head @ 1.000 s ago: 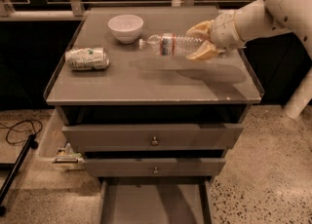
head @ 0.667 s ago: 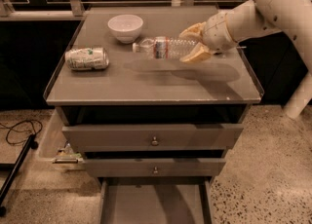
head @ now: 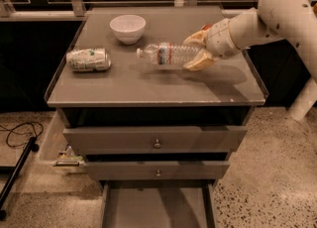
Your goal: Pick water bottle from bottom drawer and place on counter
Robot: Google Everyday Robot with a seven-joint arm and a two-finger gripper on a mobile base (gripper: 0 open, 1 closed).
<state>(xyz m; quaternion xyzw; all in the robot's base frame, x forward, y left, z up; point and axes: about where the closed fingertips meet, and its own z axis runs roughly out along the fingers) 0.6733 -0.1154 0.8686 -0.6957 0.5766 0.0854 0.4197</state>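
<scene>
The water bottle (head: 168,54) is a clear plastic bottle with a red-and-white label band. It lies on its side, cap pointing left, just above the counter (head: 148,83). My gripper (head: 197,51) comes in from the right on a white arm and is shut on the bottle's base end, with one cream finger (head: 199,61) below it and one above. The bottom drawer (head: 157,207) is pulled open at the bottom of the view and its flat grey floor is bare.
A white bowl (head: 128,28) stands at the counter's back left. A crushed silver-green can (head: 88,59) lies on the left side. Two upper drawers with round knobs (head: 157,143) are slightly open. A black cable (head: 17,135) lies on the floor at left.
The gripper has moved the bottle a little to the left and lower over the counter, still held sideways. The bowl and can have not moved.
</scene>
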